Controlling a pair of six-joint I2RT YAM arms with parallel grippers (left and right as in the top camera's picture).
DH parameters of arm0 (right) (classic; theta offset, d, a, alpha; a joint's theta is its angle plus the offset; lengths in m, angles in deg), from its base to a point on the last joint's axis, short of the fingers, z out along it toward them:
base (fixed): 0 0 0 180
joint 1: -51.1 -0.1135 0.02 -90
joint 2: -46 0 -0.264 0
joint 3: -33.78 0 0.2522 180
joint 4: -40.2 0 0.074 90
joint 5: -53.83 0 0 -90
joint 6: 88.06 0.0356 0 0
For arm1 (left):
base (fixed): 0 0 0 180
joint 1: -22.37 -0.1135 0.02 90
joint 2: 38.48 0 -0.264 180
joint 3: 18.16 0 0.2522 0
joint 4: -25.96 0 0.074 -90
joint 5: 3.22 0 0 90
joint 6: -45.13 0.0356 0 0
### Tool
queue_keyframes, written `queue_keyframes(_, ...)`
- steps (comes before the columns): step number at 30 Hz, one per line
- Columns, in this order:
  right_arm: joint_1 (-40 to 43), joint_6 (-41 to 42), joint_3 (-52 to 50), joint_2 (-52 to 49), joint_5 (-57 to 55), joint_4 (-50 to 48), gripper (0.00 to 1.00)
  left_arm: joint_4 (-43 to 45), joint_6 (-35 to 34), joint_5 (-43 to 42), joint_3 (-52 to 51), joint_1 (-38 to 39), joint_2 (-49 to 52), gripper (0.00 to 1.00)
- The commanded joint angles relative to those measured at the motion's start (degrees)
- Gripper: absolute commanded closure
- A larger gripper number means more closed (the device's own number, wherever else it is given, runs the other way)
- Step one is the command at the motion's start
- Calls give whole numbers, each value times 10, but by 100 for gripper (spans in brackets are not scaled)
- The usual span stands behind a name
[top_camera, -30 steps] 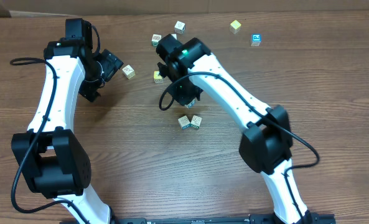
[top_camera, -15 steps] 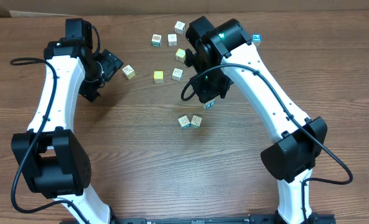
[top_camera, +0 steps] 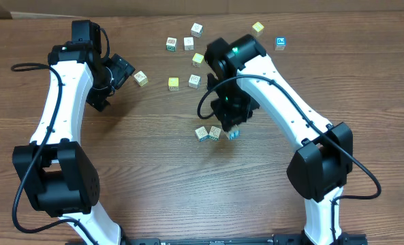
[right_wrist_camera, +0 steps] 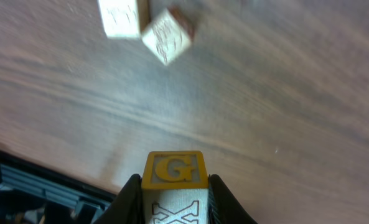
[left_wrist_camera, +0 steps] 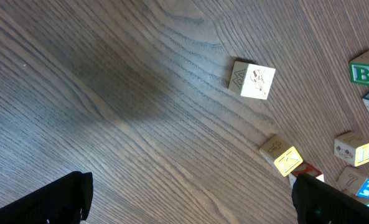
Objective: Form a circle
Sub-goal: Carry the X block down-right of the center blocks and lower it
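The circle [top_camera: 208, 133] shows as a small clump of two cream picture cubes lying side by side mid-table. The same pair of cream cubes [right_wrist_camera: 144, 25] sits at the top of the right wrist view. My right gripper [top_camera: 231, 129] hangs just right of the clump. It is shut on a cream cube [right_wrist_camera: 173, 169] with a yellow G face, held off the wood between both fingers [right_wrist_camera: 132, 186]. My left gripper [left_wrist_camera: 190, 208] stands wide open over bare wood at the far left, its fingers empty. A lone cream cube [left_wrist_camera: 252, 79] lies ahead of it.
Several loose cubes are scattered at the back: a cream one [top_camera: 141, 78] by the left gripper, a yellow one [top_camera: 174, 83], one [top_camera: 194, 80] beside it, a yellow one [top_camera: 257, 28] and a blue-faced one [top_camera: 280, 43].
My right gripper has carried its cube right and then toward the front, rising beside the two-cube clump. The left arm has not moved.
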Motion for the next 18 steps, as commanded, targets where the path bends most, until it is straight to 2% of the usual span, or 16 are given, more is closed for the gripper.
queue_keyframes(1,-2,13,-43,64,7,0,80,0,15,4,4,0,-5,0)
queue_keyframes(10,-7,28,-187,114,7,-101,80,1,15,4,4,0,-5,0)
queue_keyframes(18,-52,30,-316,114,6,-247,80,1,15,4,4,0,-5,0)
